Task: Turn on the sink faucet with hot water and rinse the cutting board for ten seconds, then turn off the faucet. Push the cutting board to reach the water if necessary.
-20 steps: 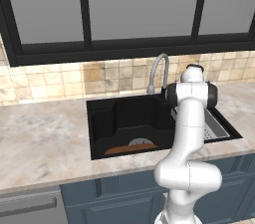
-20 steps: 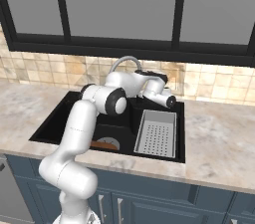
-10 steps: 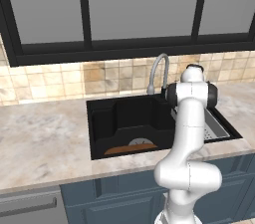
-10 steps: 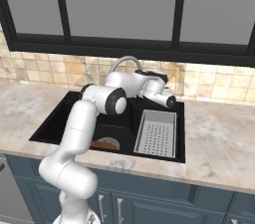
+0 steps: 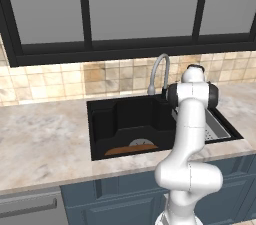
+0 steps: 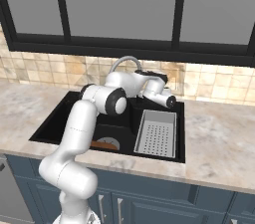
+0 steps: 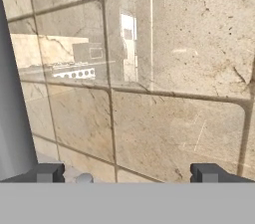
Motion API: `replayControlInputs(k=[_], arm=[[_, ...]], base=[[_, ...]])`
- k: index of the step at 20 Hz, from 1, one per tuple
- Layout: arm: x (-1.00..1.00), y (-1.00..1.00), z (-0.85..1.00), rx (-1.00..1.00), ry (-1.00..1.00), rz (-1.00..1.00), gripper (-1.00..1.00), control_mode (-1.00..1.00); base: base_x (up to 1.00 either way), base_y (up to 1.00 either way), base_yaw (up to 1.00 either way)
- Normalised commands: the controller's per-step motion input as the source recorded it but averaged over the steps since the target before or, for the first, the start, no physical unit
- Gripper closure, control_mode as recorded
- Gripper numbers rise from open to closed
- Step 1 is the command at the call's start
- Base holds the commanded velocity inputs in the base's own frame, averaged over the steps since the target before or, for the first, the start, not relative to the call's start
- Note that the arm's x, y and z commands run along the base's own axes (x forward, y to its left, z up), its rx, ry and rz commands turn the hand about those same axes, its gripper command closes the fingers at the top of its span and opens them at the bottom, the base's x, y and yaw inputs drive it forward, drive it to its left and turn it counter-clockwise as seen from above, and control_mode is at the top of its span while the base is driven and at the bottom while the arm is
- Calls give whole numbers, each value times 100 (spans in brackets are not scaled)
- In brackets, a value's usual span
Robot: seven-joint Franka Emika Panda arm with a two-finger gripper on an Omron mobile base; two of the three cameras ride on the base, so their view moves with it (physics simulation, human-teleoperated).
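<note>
The sink faucet point(image 5: 160, 70) arches its grey gooseneck over the back rim of the black sink point(image 5: 102, 119). No water shows under the spout. The orange-brown cutting board point(image 5: 126, 150) lies flat on the basin floor at the front, and it also shows past my arm in the right base view point(image 6: 103, 145). My hand point(image 6: 155, 88) hovers behind the sink, just right of the faucet point(image 6: 124, 61), facing the tiled wall. In the hand view my gripper point(image 7: 128, 173) is open with nothing between its fingertips point(image 7: 50, 172). The faucet's grey column point(image 7: 10, 108) stands at the left edge there.
A grey perforated strainer tray point(image 6: 157, 132) fills the sink's right part. A grey round drain disc point(image 5: 141, 143) sits behind the board. Beige marble counter point(image 5: 45, 139) runs on both sides. The tile backsplash point(image 7: 164, 68) is very close in front of the fingers, under dark windows.
</note>
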Motion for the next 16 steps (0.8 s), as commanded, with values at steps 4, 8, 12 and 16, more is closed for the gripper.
replayControlInputs(k=[4,8,12,16], arm=[[0,0,0,0,0,0,-100,-100],[0,0,0,0,0,0,-100,-100],[8,0,0,0,0,0,-100,-100],[4,0,0,0,0,0,-100,-100]], base=[[0,0,0],[0,0,0],[0,0,0],[0,0,0]])
